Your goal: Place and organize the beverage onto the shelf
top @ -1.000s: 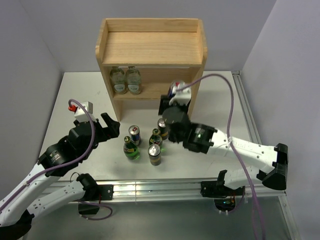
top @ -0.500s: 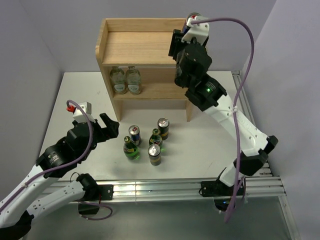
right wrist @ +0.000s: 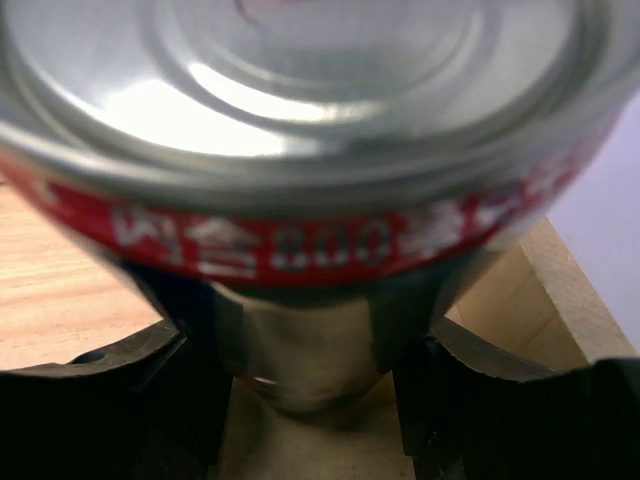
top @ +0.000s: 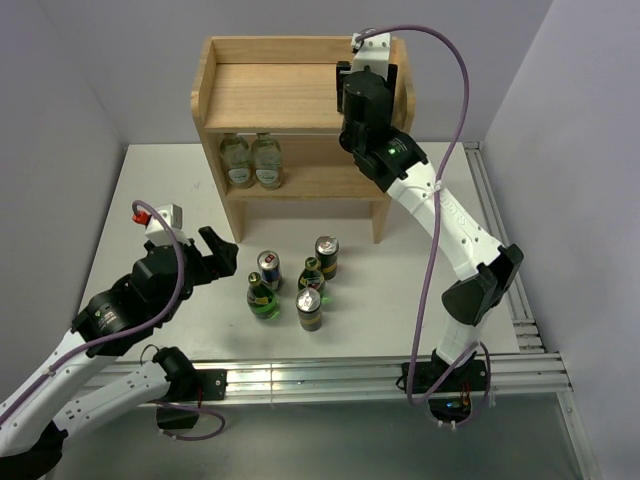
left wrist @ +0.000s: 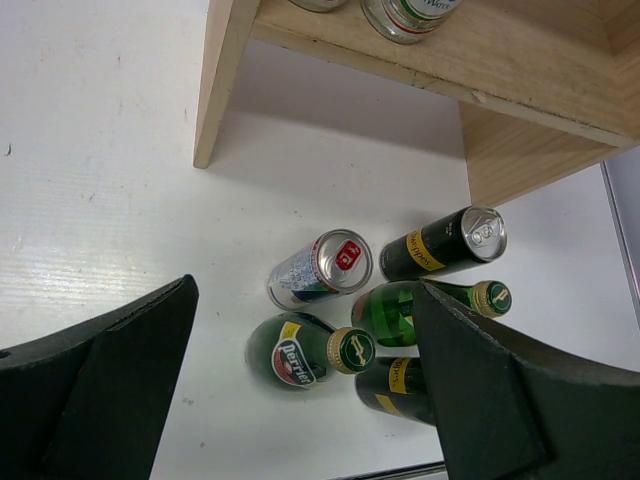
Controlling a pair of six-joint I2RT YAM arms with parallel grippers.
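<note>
My right gripper (top: 350,90) is shut on a slim blue-and-silver can (right wrist: 300,150) and holds it over the right end of the wooden shelf's (top: 300,95) top board. In the right wrist view the can fills the frame between my jaws (right wrist: 305,400). It is hidden in the top view. The other slim can (top: 268,268), two green bottles (top: 262,297) (top: 312,275) and two black cans (top: 326,256) (top: 309,310) stand clustered on the table. My left gripper (top: 215,250) is open and empty, left of the cluster (left wrist: 322,268).
Two clear glass bottles (top: 252,160) stand on the shelf's lower board at its left. The shelf's top board has a raised rim (top: 205,80). Grey walls close in at the back and both sides. A metal rail (top: 330,375) runs along the table's near edge.
My right arm has lifted the slim can from in front of the lower board up over the right end of the top board. The left arm has stayed still.
</note>
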